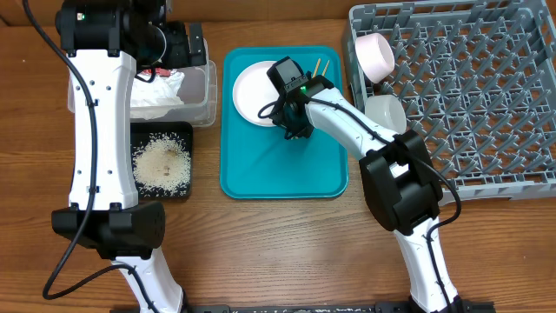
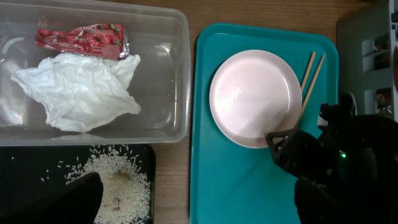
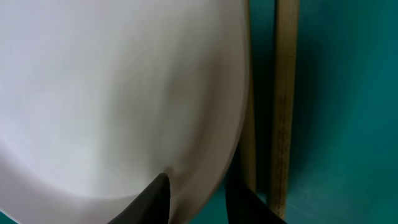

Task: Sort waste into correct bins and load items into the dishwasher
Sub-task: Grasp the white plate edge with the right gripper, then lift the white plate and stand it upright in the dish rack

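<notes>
Fingers (image 3: 152, 202) of the right gripper (image 3: 196, 190) stand one on each side of the plate's (image 3: 112, 93) rim, one over its pale face and the other just outside the edge, the gap between them still wider than the rim, so they are closing on it but not yet pinching it; the plate lies on the teal tray (image 1: 278, 174), toward its far left part, with the gripper at the plate's near right edge; the chopsticks (image 3: 286, 106) lie side by side on the same tray just to the right of the plate, one partly tucked under its rim in the right wrist view; the left gripper (image 1: 178, 42) hangs over the far end of the clear tub (image 1: 204, 96), its fingers (image 2: 81, 199) spread wide with nothing between them; inside the tub the red wrapper (image 2: 81, 38) lies against the far wall and the napkin (image 2: 78, 90) sits crumpled just beside it, touching it; the black tray (image 1: 178, 130) sits right in front of the tub, holding a heap of rice (image 1: 161, 163) with loose grains scattered round it; the grey rack (image 1: 469, 104) stands to the right of the teal tray, with a pinkish bowl (image 1: 375, 54) tipped on its side at its far left corner and a white bowl (image 1: 385, 111) at its left edge nearer the front.
</notes>
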Robot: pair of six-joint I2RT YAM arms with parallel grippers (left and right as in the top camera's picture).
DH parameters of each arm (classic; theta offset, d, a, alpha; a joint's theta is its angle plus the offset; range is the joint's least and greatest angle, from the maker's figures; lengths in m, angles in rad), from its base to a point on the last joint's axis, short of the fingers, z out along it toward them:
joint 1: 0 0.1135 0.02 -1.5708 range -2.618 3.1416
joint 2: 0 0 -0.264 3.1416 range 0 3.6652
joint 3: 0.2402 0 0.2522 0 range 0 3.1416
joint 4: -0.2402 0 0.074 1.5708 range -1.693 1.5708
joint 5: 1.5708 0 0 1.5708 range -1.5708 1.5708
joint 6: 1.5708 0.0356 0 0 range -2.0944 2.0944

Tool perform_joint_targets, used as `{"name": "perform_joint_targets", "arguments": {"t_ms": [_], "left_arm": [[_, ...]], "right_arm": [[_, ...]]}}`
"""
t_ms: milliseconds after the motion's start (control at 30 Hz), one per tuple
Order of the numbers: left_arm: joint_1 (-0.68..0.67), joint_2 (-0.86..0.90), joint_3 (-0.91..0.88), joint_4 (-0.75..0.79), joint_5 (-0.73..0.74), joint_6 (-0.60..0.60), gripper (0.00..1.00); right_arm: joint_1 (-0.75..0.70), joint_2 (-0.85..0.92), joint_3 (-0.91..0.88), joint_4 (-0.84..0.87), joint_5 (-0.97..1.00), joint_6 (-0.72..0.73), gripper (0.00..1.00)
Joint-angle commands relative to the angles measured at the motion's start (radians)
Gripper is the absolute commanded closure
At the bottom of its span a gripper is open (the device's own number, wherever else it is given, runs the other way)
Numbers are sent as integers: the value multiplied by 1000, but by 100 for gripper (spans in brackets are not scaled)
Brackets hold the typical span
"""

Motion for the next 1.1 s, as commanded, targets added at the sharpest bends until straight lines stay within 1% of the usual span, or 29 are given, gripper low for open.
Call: {"name": "perform_joint_targets", "arguments": {"t_ms": [0, 100, 167, 233, 267, 400, 500, 633, 733, 800, 900, 1000, 1067], "left_arm": [[-7, 11, 8, 1, -6, -14, 0], [-7, 11, 8, 1, -6, -14, 0], [-7, 11, 8, 1, -6, -14, 0], [-7, 11, 8, 1, -6, -14, 0], [-7, 11, 8, 1, -6, -14, 0], [-7, 11, 8, 1, -6, -14, 0], [-7, 11, 8, 1, -6, -14, 0], [-7, 11, 8, 1, -6, -14, 0], [-7, 11, 8, 1, -6, -14, 0], [-7, 11, 8, 1, -6, -14, 0], [-7, 11, 8, 1, -6, -14, 0], [-7, 11, 8, 1, -6, -14, 0], [-7, 11, 8, 1, -6, -14, 0]], "right_arm": [[5, 31, 0, 8, -4, 22, 72], [5, 31, 0, 8, 0, 22, 79], [0, 31, 0, 7, 0, 21, 89], [-8, 31, 0, -1, -1, 21, 96], [-14, 31, 4, -9, -2, 10, 96], [-39, 31, 40, -47, -40, -147, 96], [-57, 23, 80, -89, -56, -225, 96], [-90, -25, 169, -161, -56, -343, 96], [-112, -89, 261, -222, -45, -460, 96], [-128, -145, 318, -268, 19, -528, 96], [-161, -242, 380, -319, 189, -555, 96], [-209, -355, 399, -333, 371, -577, 96], [-241, -405, 399, -326, 461, -646, 96]]}}
